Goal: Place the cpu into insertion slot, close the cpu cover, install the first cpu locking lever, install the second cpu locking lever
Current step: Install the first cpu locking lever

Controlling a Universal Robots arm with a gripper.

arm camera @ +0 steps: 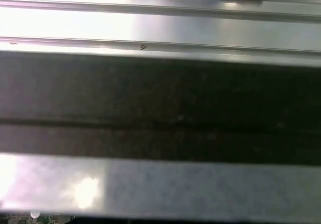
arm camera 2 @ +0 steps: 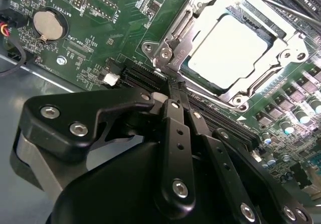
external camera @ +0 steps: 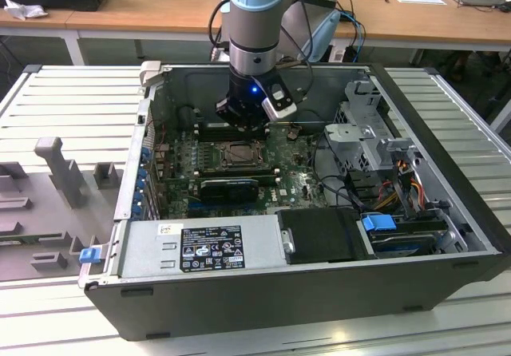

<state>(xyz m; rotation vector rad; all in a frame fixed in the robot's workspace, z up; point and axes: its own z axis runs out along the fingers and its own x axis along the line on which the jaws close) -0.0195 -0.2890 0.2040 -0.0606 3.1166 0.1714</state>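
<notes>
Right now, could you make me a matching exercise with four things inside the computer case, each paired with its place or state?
Things:
1. cpu
2. cpu cover
3. coin battery
4. gripper

Places or states:
A. round and silver, on the green board away from the socket
B. seated in the socket, pale top showing
C. black fingers drawn together, tips at the socket's corner
D. metal frame lying around the chip

Pairs: 1-B, 2-D, 3-A, 4-C

some legible print on motherboard [arm camera 2: 100,28]
</notes>
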